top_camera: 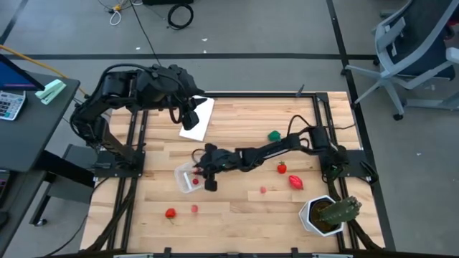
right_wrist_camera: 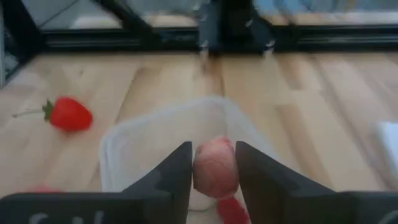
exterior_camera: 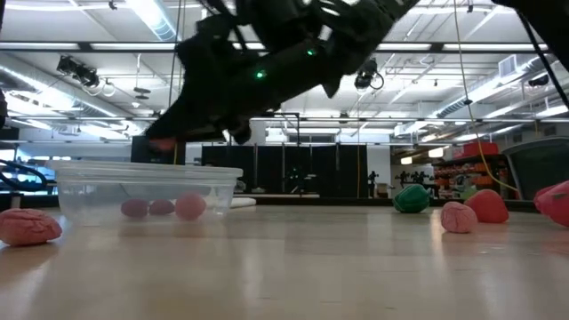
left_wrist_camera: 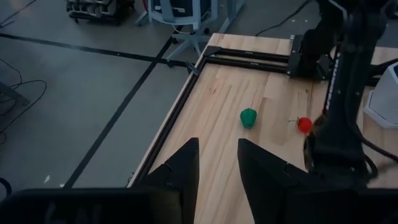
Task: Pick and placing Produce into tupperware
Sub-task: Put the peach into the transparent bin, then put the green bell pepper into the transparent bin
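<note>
The right end effector [right_wrist_camera: 212,168] is positioned over the small clear plastic tupperware box [right_wrist_camera: 155,130] on the wooden counter [top_camera: 244,208], its fingers opening around a round pink toy produce piece [right_wrist_camera: 214,167]. The left end effector [left_wrist_camera: 217,165] hangs parted and empty above the counter's far edge. A red toy strawberry [right_wrist_camera: 69,114] lies beside the box.

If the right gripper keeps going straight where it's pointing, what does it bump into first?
Probably the bottom of the clear box. The right gripper points down into it with a pink piece between its fingers, though depth is hard to judge.
</note>
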Robot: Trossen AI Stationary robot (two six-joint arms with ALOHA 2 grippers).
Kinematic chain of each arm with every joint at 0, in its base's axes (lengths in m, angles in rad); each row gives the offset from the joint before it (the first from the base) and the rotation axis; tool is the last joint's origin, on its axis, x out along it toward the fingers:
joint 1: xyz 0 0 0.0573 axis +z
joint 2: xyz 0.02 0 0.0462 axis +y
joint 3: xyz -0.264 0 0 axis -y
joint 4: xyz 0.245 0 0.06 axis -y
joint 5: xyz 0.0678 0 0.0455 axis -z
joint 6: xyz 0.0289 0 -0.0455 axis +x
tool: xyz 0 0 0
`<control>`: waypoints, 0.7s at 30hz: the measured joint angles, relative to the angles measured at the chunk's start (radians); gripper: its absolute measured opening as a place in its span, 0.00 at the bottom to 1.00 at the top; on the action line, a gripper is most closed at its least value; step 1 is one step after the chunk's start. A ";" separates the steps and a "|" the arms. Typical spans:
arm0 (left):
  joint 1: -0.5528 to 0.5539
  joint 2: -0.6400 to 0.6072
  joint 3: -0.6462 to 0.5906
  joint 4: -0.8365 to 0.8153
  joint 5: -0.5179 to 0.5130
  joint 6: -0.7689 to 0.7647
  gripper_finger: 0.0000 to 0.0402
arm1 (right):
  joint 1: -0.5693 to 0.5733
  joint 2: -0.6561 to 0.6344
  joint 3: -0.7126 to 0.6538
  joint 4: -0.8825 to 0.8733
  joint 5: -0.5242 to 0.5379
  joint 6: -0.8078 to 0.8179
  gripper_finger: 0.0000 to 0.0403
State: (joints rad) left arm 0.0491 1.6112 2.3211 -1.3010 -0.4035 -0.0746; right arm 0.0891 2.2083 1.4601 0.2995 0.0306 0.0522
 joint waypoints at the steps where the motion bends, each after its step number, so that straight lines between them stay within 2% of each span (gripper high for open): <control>1: 0.000 0.000 0.000 0.001 0.000 0.000 0.30 | 0.001 0.013 0.038 -0.071 0.009 -0.005 0.36; 5: 0.000 0.000 0.000 0.002 0.000 -0.001 0.29 | -0.003 0.056 0.184 -0.341 0.051 -0.010 0.44; 11: 0.000 0.000 0.000 0.000 0.000 0.000 0.30 | 0.000 0.059 0.238 -0.426 0.054 -0.001 0.53; 16: 0.000 0.000 0.000 -0.016 0.000 -0.012 0.28 | 0.007 -0.031 0.237 -0.548 0.055 0.003 0.54; 21: -0.002 0.000 0.000 -0.076 0.000 -0.067 0.28 | 0.012 -0.139 0.237 -0.867 0.126 0.006 0.51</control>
State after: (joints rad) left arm 0.0467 1.6108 2.3211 -1.3766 -0.4034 -0.1415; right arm 0.1015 2.0692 1.6970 -0.5674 0.1569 0.0582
